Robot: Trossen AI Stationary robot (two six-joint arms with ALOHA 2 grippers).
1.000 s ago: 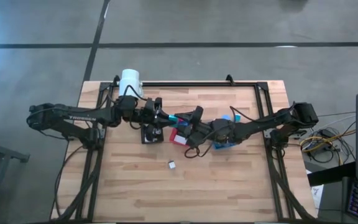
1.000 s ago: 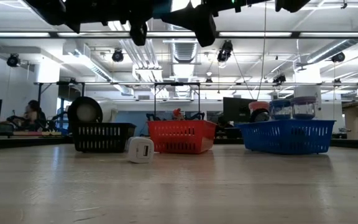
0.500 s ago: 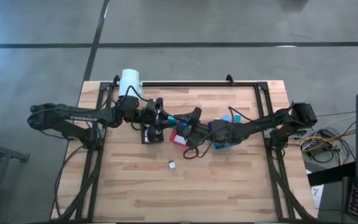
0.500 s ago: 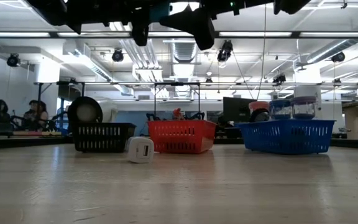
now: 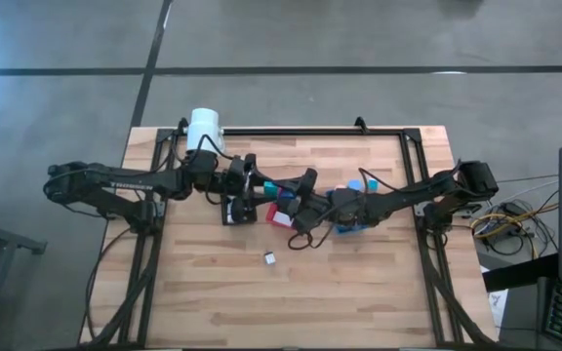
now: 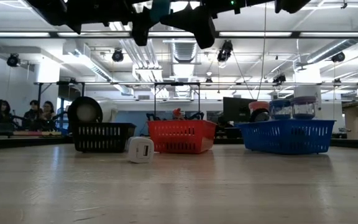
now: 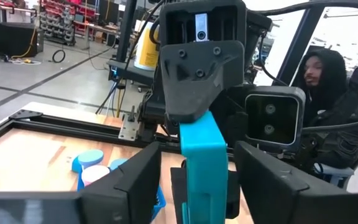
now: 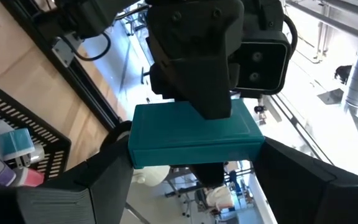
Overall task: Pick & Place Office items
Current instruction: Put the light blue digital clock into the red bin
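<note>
High view, teal block (image 5: 270,185) held above the desk (image 5: 359,283) between both grippers, left gripper (image 5: 259,185) fingers spread beside it, right gripper (image 5: 283,190) fingers gripping it, white block (image 5: 270,257) lying alone on the desk.

white block (image 6: 140,150) on table, 3 baskets (image 6: 181,137) behind

My left gripper (image 7: 191,171) has spread its fingers away from the teal block (image 7: 202,163) at the frame's centre, while my right gripper (image 8: 191,155) now clamps it. People at far left in the low view have shifted
</note>
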